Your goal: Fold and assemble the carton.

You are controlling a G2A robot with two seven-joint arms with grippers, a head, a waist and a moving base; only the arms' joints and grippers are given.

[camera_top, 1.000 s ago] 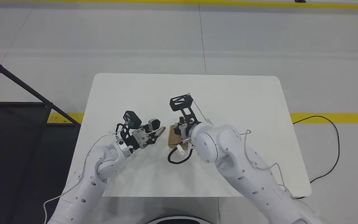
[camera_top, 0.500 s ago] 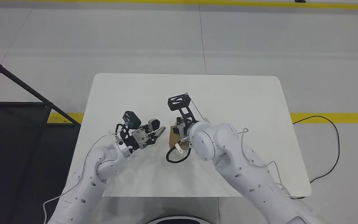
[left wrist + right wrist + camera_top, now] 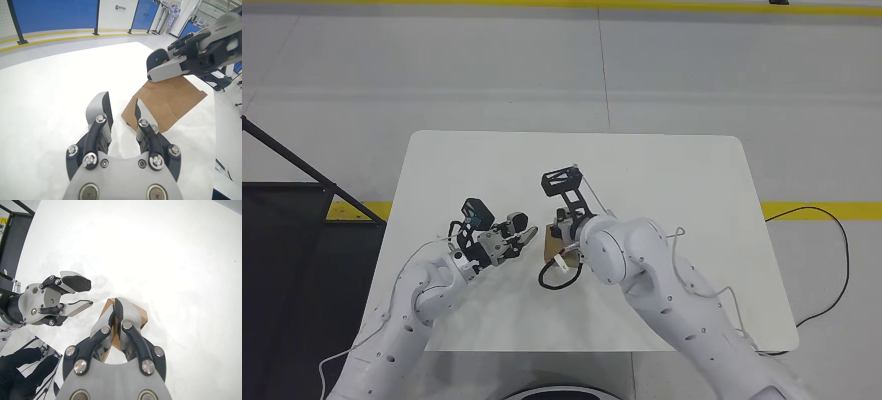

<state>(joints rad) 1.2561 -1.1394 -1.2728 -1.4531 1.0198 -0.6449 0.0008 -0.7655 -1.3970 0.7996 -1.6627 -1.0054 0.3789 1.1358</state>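
Note:
A brown carton (image 3: pixel 166 102) is held up above the white table (image 3: pixel 672 180), near the table's middle. My right gripper (image 3: pixel 115 308) is shut on one raised edge panel of the carton (image 3: pixel 142 313), pinching the cardboard between its fingers. From the left wrist view this right gripper (image 3: pixel 160 70) clamps the carton's far edge. My left gripper (image 3: pixel 122 98) is open with nothing between its fingers, hovering just beside the carton's near corner. In the top view the left gripper (image 3: pixel 525 236) points at the carton (image 3: pixel 551 245), a small gap apart.
The white table stretches wide to the right and back of the carton. A dark frame (image 3: pixel 282 150) stands off the table's left side. A black cable (image 3: pixel 832 260) lies on the floor to the right. A cable loop (image 3: pixel 552 282) hangs by the right wrist.
The right arm's wrist has shifted slightly to the left while holding the carton. The left arm has stayed where it was, still open.

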